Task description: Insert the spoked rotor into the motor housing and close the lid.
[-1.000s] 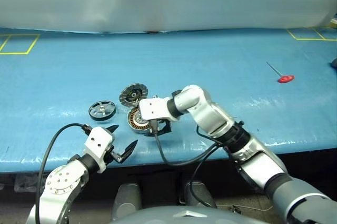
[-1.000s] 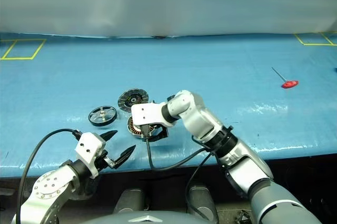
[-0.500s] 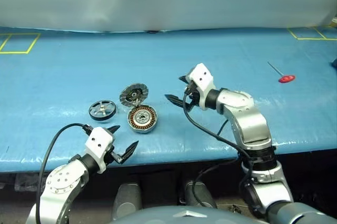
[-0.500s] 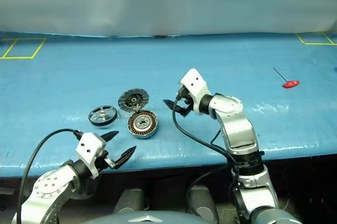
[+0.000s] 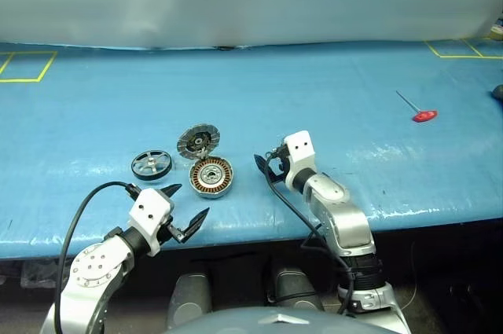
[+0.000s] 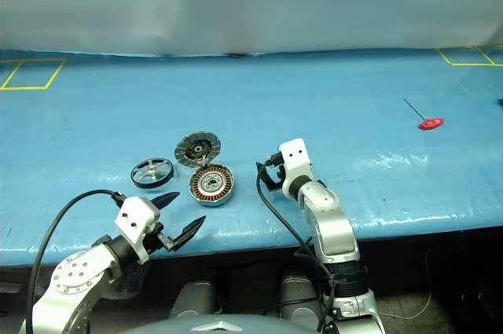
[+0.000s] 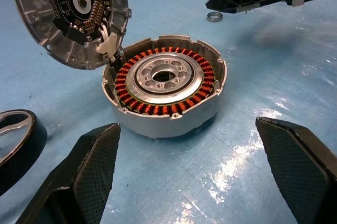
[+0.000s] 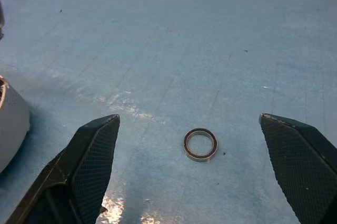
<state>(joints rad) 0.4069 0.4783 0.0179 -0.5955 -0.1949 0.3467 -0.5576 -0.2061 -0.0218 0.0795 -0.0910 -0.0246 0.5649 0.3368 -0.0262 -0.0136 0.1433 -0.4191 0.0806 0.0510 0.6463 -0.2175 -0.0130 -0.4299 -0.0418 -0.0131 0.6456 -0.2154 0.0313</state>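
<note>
Fingers on both our left gripper (image 5: 187, 207) and right gripper (image 5: 267, 163) spread wide, empty. Silver housing with copper windings (image 5: 212, 176) sits open, segmented lid (image 5: 198, 141) tilted back; dark-rimmed spoked rotor (image 5: 152, 164) lies beside, awaiting pickup.

Your right gripper (image 5: 263, 166) has pulled off the motor housing (image 5: 212, 177), swinging right and away from the near edge (it sat right over the housing a second ago), leaving the copper windings uncovered.
</note>
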